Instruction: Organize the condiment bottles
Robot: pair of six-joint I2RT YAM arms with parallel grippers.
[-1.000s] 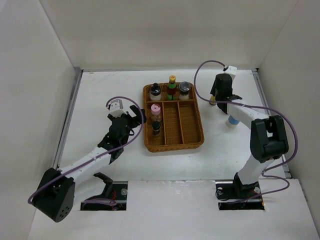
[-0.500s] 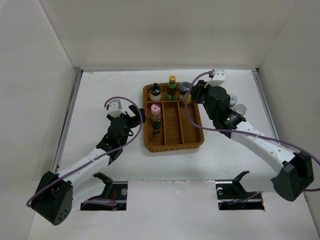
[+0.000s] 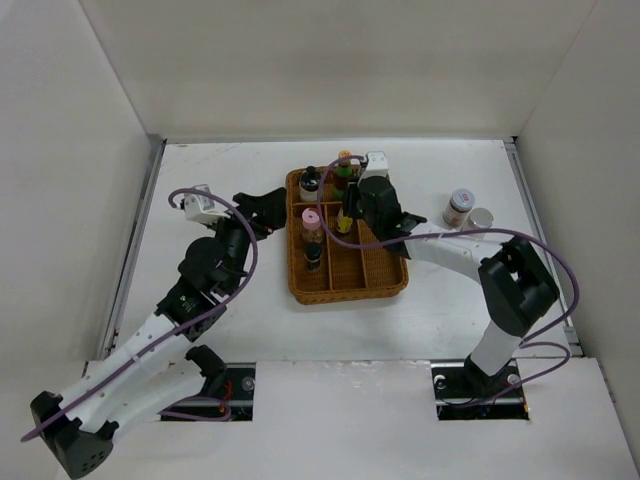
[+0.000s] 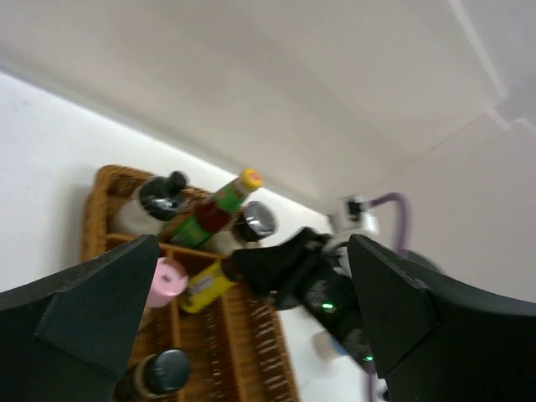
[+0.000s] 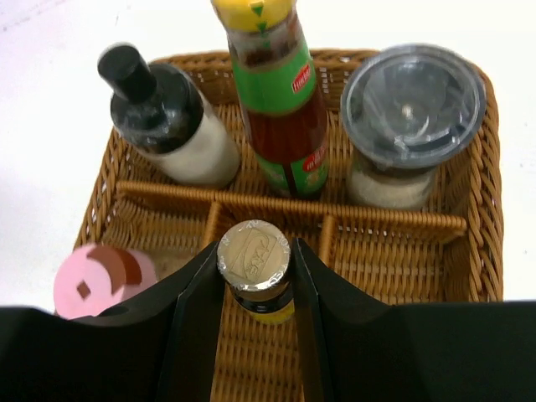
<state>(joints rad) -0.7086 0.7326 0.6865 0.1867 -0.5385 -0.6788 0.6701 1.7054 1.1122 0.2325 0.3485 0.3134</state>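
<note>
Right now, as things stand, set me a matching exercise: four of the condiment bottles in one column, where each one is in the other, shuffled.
1 silver-capped bottle
2 pink-capped bottle
3 yellow-capped sauce bottle
4 brown-capped jar

A on the table, right of the wicker tray
B clamped in the right gripper
C tray's back row, middle
D tray's left long compartment

Pairs: 1-B, 2-D, 3-C, 4-A

Right wrist: silver-capped bottle shows only its cap and a yellow sliver, the body hidden between the fingers. Pink-capped bottle sits partly behind one. Left wrist is blurred, labels unreadable, and the dark-capped bottle is cut by the bottom edge.
</note>
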